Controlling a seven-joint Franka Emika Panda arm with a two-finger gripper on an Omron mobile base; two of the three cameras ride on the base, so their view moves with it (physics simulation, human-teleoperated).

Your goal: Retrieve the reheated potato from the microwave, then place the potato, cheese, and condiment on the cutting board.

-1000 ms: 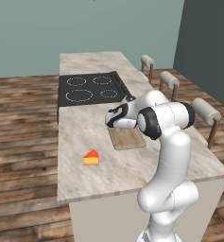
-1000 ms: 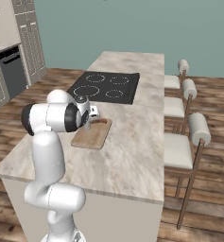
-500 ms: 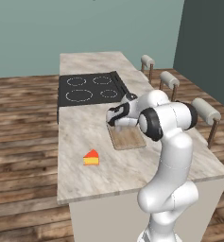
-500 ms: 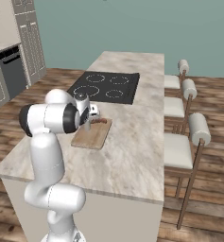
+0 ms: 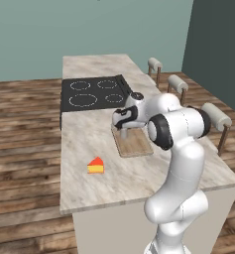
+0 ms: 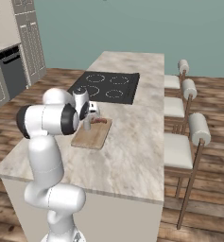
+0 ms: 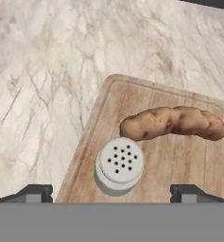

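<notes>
On the marble island lies the light-brown cutting board (image 5: 136,145) (image 6: 95,136) (image 7: 156,104). On it rests the tan-brown potato (image 7: 172,123) (image 6: 99,121), and right beside it stands the grey condiment shaker (image 7: 119,164) (image 6: 87,125) with a holed pale top. My gripper (image 7: 111,191) (image 5: 124,128) hangs just above the shaker, open, one fingertip on each side and neither touching it. The cheese wedge (image 5: 95,165), yellow with a red top, lies on the counter to the left of the board, apart from it.
A black cooktop (image 5: 91,94) (image 6: 107,86) sits beyond the board. Several stools (image 5: 215,116) (image 6: 198,128) line the island's right side. Cabinets with a dark appliance (image 6: 12,71) stand at far left. The island's front edge (image 5: 139,201) is near the cheese.
</notes>
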